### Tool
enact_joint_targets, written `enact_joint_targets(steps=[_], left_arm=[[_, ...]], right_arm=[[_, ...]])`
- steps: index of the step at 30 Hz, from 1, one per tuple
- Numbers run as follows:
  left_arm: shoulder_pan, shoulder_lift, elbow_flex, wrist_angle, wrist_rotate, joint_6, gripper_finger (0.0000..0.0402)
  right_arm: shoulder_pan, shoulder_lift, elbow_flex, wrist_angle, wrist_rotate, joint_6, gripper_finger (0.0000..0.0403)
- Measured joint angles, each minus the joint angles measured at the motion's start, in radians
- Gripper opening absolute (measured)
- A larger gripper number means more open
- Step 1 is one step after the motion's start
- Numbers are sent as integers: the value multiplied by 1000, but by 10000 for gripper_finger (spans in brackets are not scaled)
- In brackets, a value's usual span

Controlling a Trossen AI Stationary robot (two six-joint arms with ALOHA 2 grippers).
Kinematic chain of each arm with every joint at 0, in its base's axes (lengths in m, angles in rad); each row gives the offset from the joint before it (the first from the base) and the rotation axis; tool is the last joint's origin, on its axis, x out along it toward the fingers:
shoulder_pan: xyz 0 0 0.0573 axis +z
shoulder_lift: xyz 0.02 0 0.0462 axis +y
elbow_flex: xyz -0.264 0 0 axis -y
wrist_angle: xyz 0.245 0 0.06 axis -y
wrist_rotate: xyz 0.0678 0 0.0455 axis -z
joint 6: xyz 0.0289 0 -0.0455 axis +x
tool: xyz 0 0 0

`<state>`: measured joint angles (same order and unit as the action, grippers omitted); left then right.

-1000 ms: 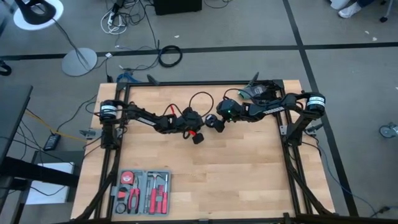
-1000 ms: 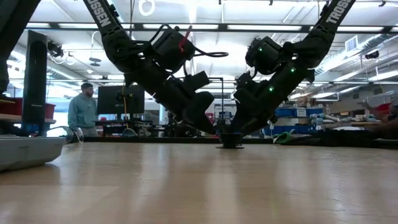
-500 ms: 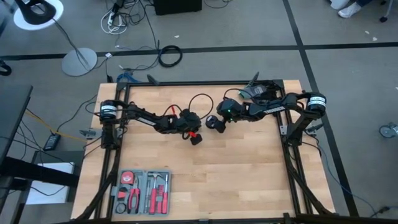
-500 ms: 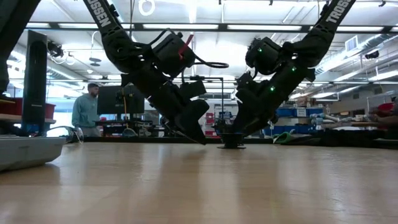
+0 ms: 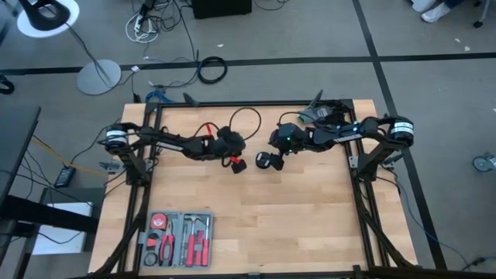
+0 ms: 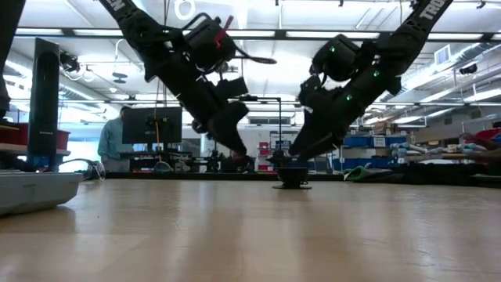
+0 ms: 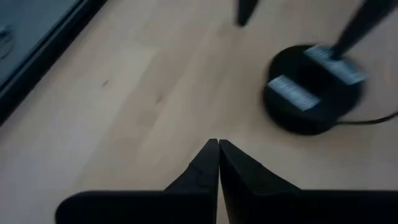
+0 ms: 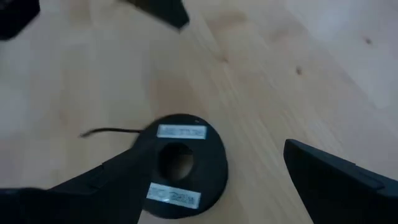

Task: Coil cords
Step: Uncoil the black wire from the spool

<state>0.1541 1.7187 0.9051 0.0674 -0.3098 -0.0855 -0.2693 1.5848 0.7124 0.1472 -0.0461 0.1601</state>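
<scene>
The puck (image 8: 180, 165) lies flat on the table (image 5: 310, 217), near the middle of the board and a little toward its far edge, round face up, with two pale labels on it. A thin black cord (image 8: 109, 131) leaves its edge and runs along the wood; only a short stretch shows in either wrist view, so its full course and long axis are hard to make out. From above, a dark loop (image 5: 246, 124) arches behind the left arm's wrist, but it is the arm's own cable, not part of that cord.

The right gripper (image 8: 214, 180) stands over the puck with its fingers spread wide, one finger (image 8: 124, 177) crossing the puck's near edge, the other well to the side. It grips nothing.

The left gripper (image 7: 218, 149) hangs just beside the puck, fingertips pressed together and empty.

A tool tray (image 5: 178, 239) sits at the table's near left corner.
</scene>
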Motion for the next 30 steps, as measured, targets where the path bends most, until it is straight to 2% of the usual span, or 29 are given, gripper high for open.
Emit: enact_joint_targets(steps=[6, 12, 17, 21, 24, 27, 30], left_arm=[[2, -2, 0, 63, 112, 7, 17], [1, -1, 0, 116, 219, 30, 42], [-1, -1, 0, 144, 261, 30, 95], [-13, 0, 0, 146, 299, 25, 144], [-20, 0, 0, 145, 318, 25, 180], [-24, 0, 0, 145, 305, 8, 219], [-24, 1, 0, 149, 295, -3, 261]], right_arm=[[41, -98, 0, -68, 20, 35, 352], [149, -194, 0, -271, 205, 126, 352], [298, -233, 0, -390, 358, 259, 352], [438, -230, 0, -400, 451, 361, 352], [530, -218, 0, -404, 562, 428, 352], [594, -214, 0, -438, 645, 510, 352], [634, -212, 0, -475, 674, 588, 352]])
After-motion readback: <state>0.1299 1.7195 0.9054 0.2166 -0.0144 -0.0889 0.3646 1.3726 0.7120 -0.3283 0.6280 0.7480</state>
